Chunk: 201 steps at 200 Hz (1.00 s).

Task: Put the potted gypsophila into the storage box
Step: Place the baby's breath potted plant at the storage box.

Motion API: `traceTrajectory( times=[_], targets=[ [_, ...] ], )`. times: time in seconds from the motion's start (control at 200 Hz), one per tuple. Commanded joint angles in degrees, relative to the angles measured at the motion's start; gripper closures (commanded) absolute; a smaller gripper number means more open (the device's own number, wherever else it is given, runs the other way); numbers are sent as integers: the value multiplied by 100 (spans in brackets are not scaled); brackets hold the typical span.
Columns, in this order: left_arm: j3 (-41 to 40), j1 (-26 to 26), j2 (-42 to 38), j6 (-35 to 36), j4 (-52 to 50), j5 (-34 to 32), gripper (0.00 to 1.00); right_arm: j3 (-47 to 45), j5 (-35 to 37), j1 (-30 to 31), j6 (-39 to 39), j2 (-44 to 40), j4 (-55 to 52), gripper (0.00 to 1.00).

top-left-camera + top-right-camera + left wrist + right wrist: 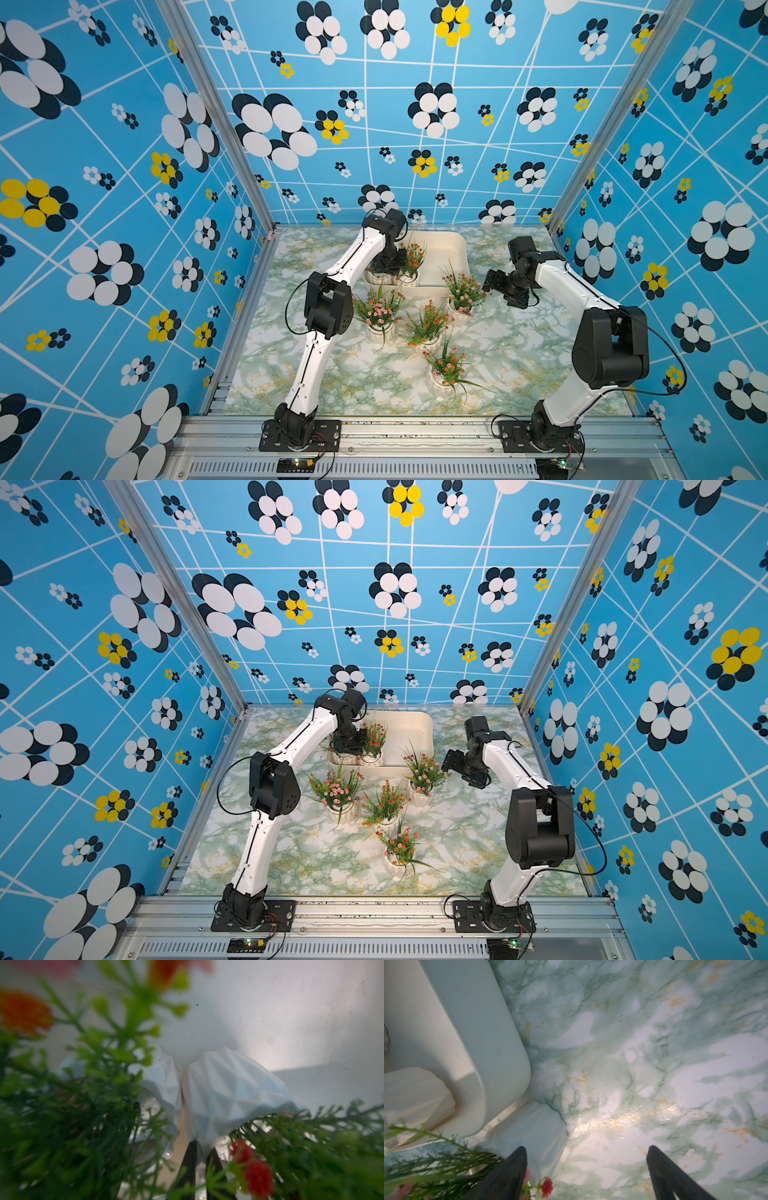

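pinching the rim of one potted gypsophila (228,1093), my left gripper (202,1147) is clamped tight, the white faceted pot wall caught between its black fingers (190,1159). blurred green sprigs and red and orange blossoms crowd the left wrist view, so the plant's top is lost to me. in both top views that gripper covers the pot i hold; it is in the near left corner of the storage box (442,259), right beside an orange-flowered gypsophila (412,255) also inside. my right gripper (586,1149) hangs spread wide, holding nothing, just beside a pink-flowered gypsophila (463,291) that stands outside the box's near right corner; whether a finger touches its pot i cannot tell. a pale pink gypsophila (379,311), an orange gypsophila (428,324) and a red-orange gypsophila (446,368) stand close together on the green-and-gold marbled tabletop (519,353), apart from the box. blue walls (415,104) printed with black, white and yellow flowers close in three sides, with aluminium posts (216,116) at the far corners.
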Motion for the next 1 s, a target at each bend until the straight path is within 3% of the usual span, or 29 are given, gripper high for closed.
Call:
traceTrajectory(
  times=[0.0,0.23,0.62,0.999],
  targets=[
    [17,104,110,-68,-187,-43,100,-134,-71,-34,-83,103,-63,7],
    [15,112,138,-99,-196,-73,94,-148,-63,-37,-107,136,-47,7],
    [439,113,32,-185,-569,-106,75,-117,-89,-41,-107,196,-45,7],
    [1004,78,-225,-234,-919,-126,71,-7,-40,-48,-216,162,-193,7]
  ],
)
